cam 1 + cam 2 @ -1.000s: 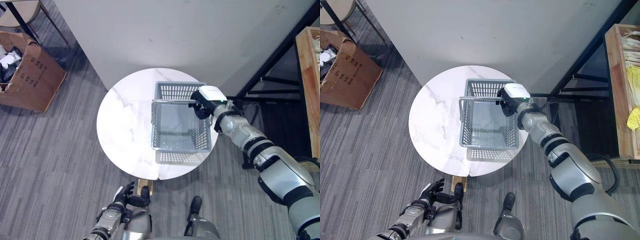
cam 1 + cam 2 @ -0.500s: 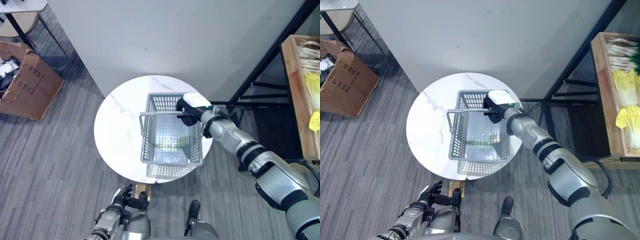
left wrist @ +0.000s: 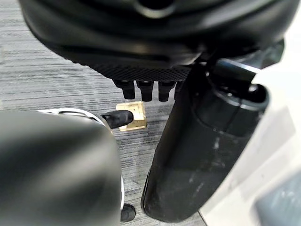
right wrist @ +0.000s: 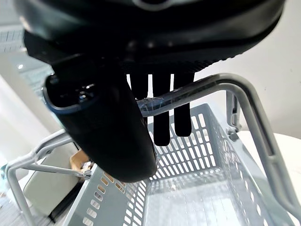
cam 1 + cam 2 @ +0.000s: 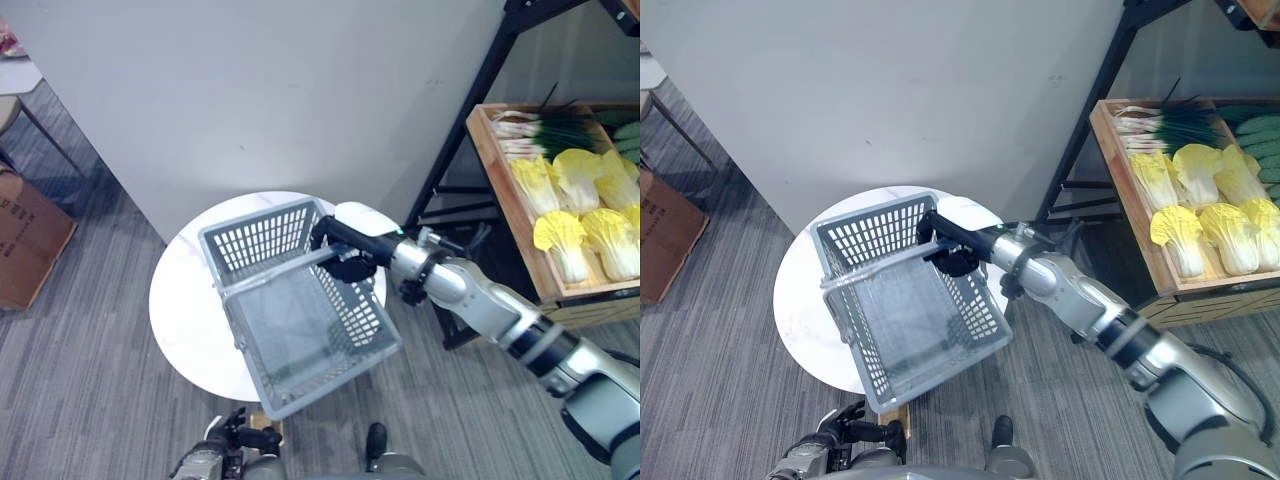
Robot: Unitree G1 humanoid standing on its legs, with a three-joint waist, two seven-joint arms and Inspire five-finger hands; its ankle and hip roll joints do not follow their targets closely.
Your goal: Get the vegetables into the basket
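Basket (image 5: 300,330) now lifted and tilted off the tabletop (image 5: 180,320), my view swung toward the vegetables (image 5: 575,205) on the wooden shelf (image 5: 505,190). Head views: my right robot hand (image 5: 345,255) grips the handle (image 5: 285,268). Right wrist: fingers (image 4: 160,108) curled over that bar. Left wrist: left robot hand (image 3: 150,70) low, fingers relaxed, holding nothing. Keep the basket level while carrying it to the shelf.

A round white marble-patterned worktop (image 5: 185,300) stands on grey wood-grain flooring (image 5: 80,350), close to a pale wall (image 5: 250,90). A brown cardboard box (image 5: 25,240) sits on the floor to the left. To the right, a black metal rack frame (image 5: 470,110) rises beside the wall. A small wooden block (image 3: 132,117) lies on the floor near the worktop's base.
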